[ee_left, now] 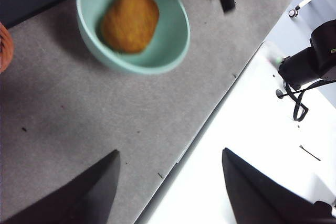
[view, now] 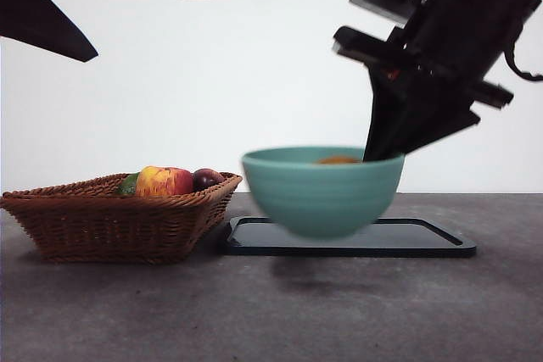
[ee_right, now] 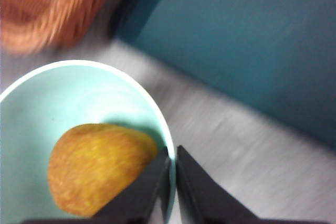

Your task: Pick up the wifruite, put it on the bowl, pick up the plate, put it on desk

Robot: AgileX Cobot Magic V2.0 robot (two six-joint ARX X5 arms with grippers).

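Observation:
The teal-green bowl (view: 322,188) hangs blurred just above the desk (view: 271,311), in front of a dark flat rectangular tray (view: 424,239), the only plate-like thing in view. My right gripper (view: 382,154) reaches down from the upper right and is shut on the bowl's rim (ee_right: 169,145), one jaw inside and one outside. The orange-brown wifruite (ee_right: 100,166) lies inside the bowl (ee_left: 173,45) and just tops the rim (view: 338,159). My left gripper (ee_left: 170,153) is open and empty, high above the desk's edge, well away from the bowl.
A brown wicker basket (view: 110,218) stands at the left, close to the tray's corner. It holds a red-yellow apple (view: 163,181) and a dark purple fruit (view: 206,178). In the right wrist view the tray (ee_right: 252,40) lies beyond the bowl.

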